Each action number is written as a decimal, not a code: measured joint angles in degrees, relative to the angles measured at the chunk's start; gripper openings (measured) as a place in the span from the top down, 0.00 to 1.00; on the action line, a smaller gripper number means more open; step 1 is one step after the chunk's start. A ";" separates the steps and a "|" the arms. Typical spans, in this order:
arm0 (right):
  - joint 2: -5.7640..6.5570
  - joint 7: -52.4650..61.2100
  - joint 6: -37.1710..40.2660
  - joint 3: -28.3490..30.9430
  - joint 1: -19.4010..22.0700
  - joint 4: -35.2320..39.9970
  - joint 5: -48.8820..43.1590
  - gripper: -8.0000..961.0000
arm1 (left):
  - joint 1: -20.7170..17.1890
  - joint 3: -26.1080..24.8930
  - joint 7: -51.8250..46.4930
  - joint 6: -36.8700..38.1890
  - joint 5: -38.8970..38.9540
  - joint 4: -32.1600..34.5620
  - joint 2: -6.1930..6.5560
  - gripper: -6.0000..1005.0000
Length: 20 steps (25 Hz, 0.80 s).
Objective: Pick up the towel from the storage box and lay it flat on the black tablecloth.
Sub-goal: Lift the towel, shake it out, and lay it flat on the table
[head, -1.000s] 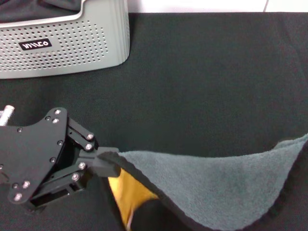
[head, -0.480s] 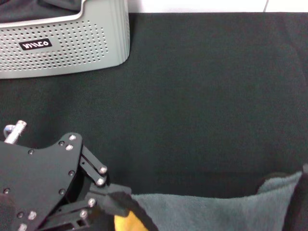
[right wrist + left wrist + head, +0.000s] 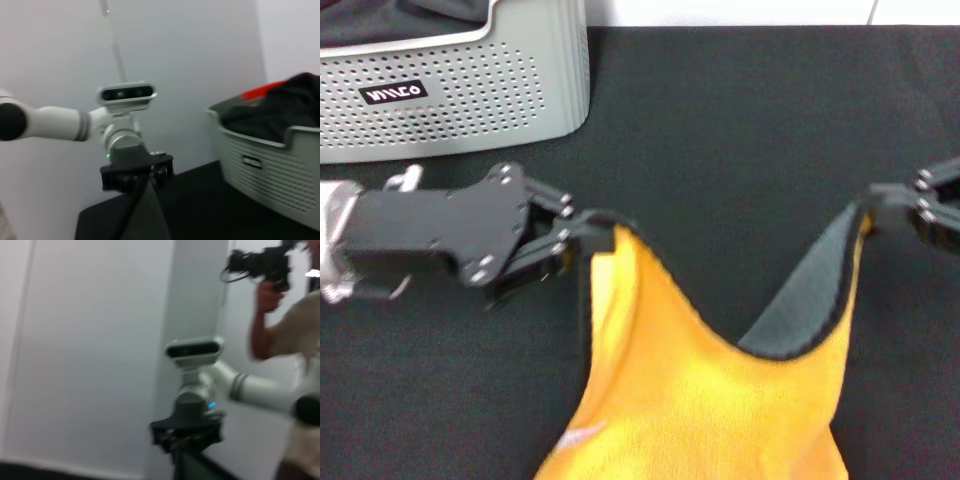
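Note:
The towel hangs stretched between my two grippers above the black tablecloth. Its orange-yellow face is toward the head camera, and the dark grey face shows at the sagging top edge. A small white tag sits near its lower left. My left gripper is shut on the towel's left corner. My right gripper is shut on the right corner at the picture's right edge. The storage box stands at the far left. The left wrist view shows the right gripper; the right wrist view shows the left gripper.
The storage box holds more dark cloths. A person with a camera stands behind the right arm. White walls lie beyond the table's far edge.
Both grippers have come down and moved away from the near edge. The towel has swung so its orange-yellow face shows instead of the grey one. The right gripper has come into view.

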<state>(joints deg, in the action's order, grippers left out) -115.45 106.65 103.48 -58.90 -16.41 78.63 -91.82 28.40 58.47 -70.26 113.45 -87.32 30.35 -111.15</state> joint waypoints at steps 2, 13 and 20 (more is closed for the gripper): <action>0.09 -3.09 -2.47 0.67 -3.82 -7.65 -2.07 0.98 | 1.40 -0.94 1.75 -4.71 -1.98 -1.31 -0.34 0.98; 0.48 -18.17 -21.48 1.00 -19.56 -36.87 -6.85 0.98 | 1.96 -2.47 11.10 -25.21 -2.84 -1.43 -3.91 0.98; -0.21 -18.57 -31.11 0.20 -23.63 -43.20 -10.51 0.98 | 1.52 -2.84 15.61 -35.63 -3.09 -2.71 -5.49 0.98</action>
<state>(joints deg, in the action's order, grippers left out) -115.66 88.08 72.37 -58.70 -40.04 35.43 -102.33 29.93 55.64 -54.65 77.82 -90.40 27.63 -116.63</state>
